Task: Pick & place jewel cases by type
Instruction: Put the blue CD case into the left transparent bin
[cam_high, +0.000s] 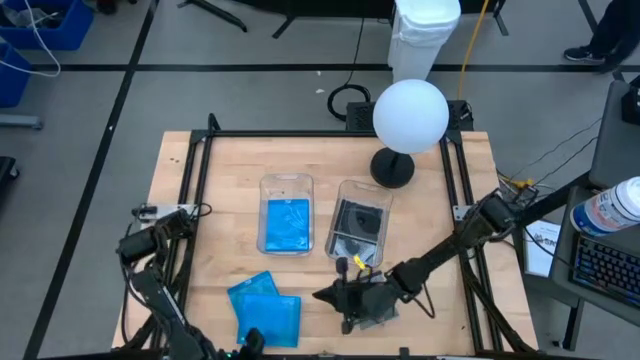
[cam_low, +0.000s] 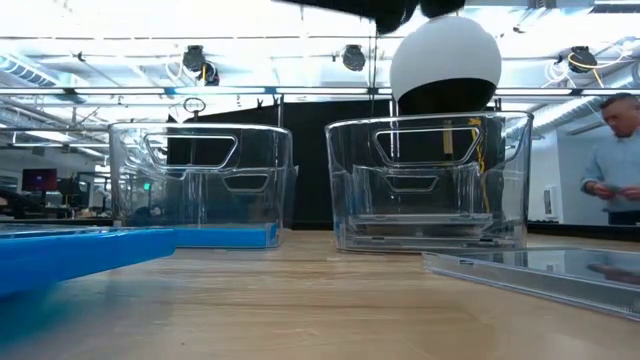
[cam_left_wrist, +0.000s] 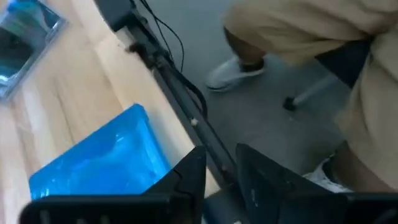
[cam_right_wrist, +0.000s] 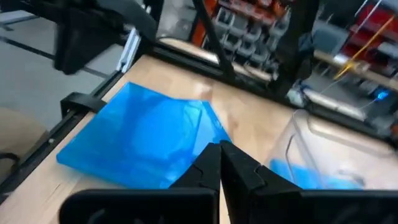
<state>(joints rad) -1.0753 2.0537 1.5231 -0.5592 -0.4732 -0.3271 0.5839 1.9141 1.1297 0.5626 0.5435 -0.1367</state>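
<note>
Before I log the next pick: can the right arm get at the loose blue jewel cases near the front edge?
Probably yes. The right tool, shut and empty, sits just beside the blue jewel cases with bare table between; both bins stand farther back.

2 bright blue jewel cases (cam_high: 265, 305) are lying on the pale wood-grain worktop (cam_high: 230, 165); 1 blue case (cam_high: 288, 223) is showing inside a clear bin (cam_high: 287, 185); a white globe lamp (cam_high: 411, 115) is standing on a black base.

wooden table (cam_high: 220, 170) has two clear bins (cam_high: 287, 214) sitting just past the right gripper (cam_high: 325, 296), two blue jewel cases (cam_high: 265, 307) right beside it, lamp base (cam_high: 392, 167) further out.
</note>
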